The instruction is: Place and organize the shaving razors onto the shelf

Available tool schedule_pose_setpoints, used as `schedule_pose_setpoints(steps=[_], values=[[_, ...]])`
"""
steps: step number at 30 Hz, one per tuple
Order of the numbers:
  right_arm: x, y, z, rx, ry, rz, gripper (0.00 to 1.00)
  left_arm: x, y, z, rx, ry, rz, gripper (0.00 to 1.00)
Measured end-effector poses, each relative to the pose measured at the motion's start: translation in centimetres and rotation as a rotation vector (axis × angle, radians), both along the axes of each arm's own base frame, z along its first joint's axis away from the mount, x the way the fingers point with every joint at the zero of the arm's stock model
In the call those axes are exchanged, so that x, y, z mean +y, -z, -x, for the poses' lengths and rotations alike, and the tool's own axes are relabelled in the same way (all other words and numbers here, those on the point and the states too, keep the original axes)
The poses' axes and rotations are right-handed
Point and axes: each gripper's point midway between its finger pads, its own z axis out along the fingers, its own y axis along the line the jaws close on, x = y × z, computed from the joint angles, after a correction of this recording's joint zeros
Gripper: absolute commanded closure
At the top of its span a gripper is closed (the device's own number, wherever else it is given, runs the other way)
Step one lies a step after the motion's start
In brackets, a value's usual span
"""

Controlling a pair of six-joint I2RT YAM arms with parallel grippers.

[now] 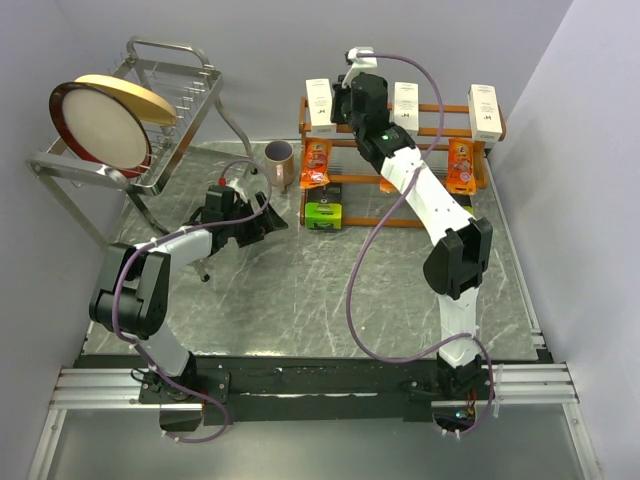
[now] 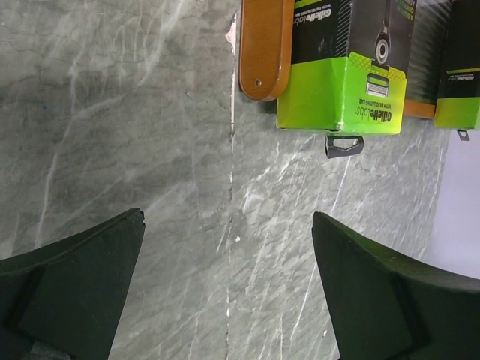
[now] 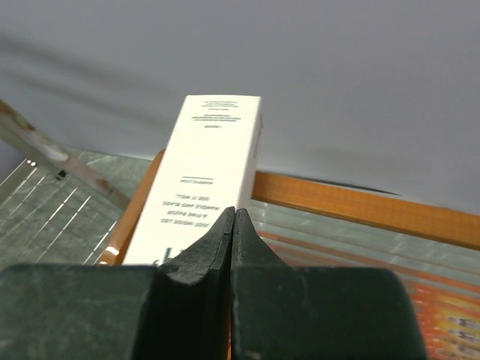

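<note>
White box [image 3: 212, 154] just beyond right end effector [image 3: 234, 215]

The grey marbled table [image 1: 300, 290] carries a wooden shelf [image 1: 445, 107] along its far edge, a silver wire rack [image 1: 95, 172] at the far left, and a mauve mug [image 1: 279, 157] between the two. Three white razor boxes [image 1: 318, 103] stand spaced along the shelf's top tier. Three orange packets [image 1: 316, 163] lean on the middle tier, and lime-green packs [image 1: 325, 207] lie on the lowest.
</note>
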Motion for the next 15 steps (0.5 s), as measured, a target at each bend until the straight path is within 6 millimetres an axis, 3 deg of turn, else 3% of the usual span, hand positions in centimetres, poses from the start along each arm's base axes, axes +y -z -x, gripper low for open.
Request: schedule_pose_setpoints(steps=[10,15], values=[[1.7,0.3,0.7,0.016,-0.045,-0.016,1.0,0.2,0.0,0.0,0.0,-0.004,0.0,0.0],[1.2,0.3,0.5,0.012,-0.002,-0.021,1.0,0.2,0.0,0.0,0.0,-0.005,0.0,0.01]])
